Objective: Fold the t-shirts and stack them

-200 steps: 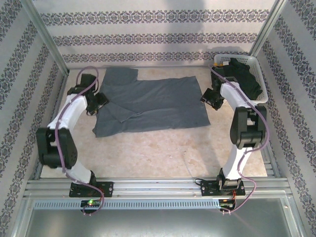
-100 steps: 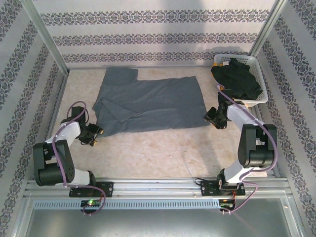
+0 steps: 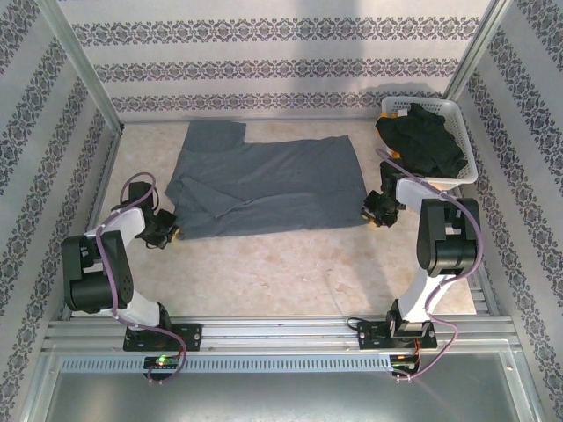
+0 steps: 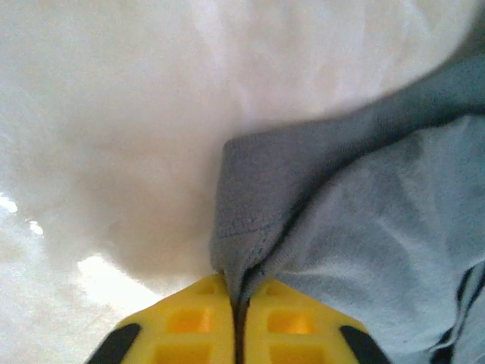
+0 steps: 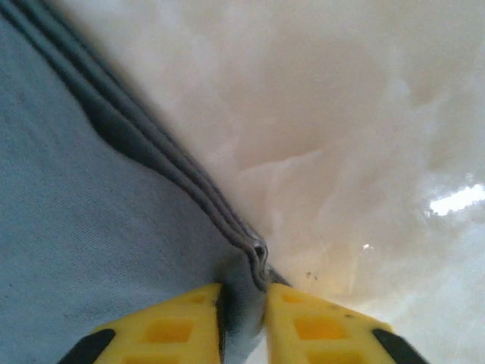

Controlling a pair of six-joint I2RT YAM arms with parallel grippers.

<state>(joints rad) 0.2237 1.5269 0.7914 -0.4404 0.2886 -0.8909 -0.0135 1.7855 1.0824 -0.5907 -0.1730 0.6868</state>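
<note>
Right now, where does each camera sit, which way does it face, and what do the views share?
Top external: above and behind the bases, looking down on the table; left arm, right arm, left gripper and right gripper at the blue-grey t-shirt's near corners.
Left wrist: on the left arm, looking along its yellow fingers, shut on a shirt corner.
Right wrist: likewise, its fingers pinching the opposite corner.
Shared: all three show that shirt and the table.
</note>
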